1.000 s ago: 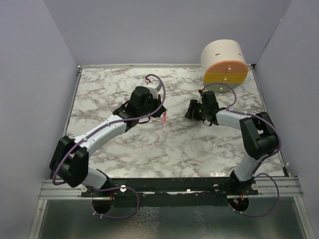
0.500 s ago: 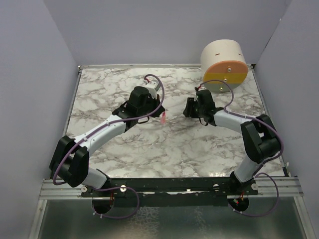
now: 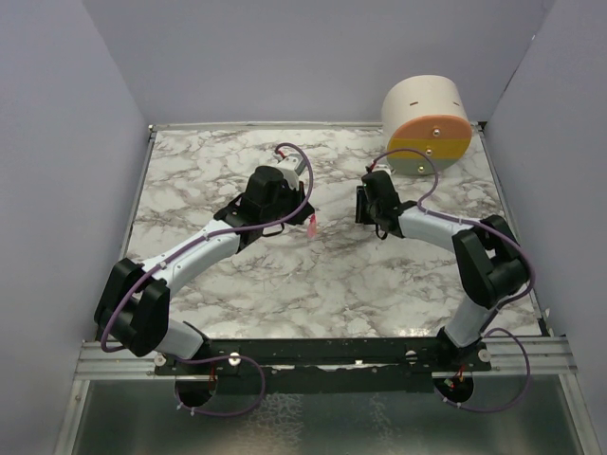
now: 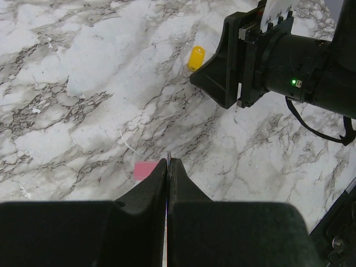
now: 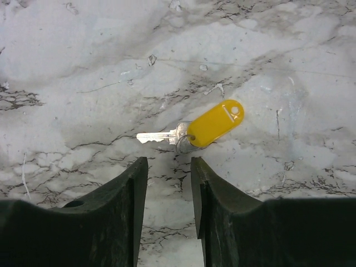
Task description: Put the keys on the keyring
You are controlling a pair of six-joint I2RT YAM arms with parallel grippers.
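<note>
The yellow key (image 5: 214, 123) lies flat on the marble table (image 5: 67, 44), alone, just ahead of the right gripper (image 5: 168, 167), whose jaws stand apart with nothing between them. The pink key (image 4: 146, 169) shows just under the left gripper (image 4: 168, 164). Its fingers are pressed together on a thin metal sliver (image 4: 168, 156), and I cannot tell if this is the keyring. In my judgement no key is joined yet, and the yellow one must first be picked up. Compared with one second ago, the right gripper has moved a little toward the back of the table, while the left arm has not moved.
</note>
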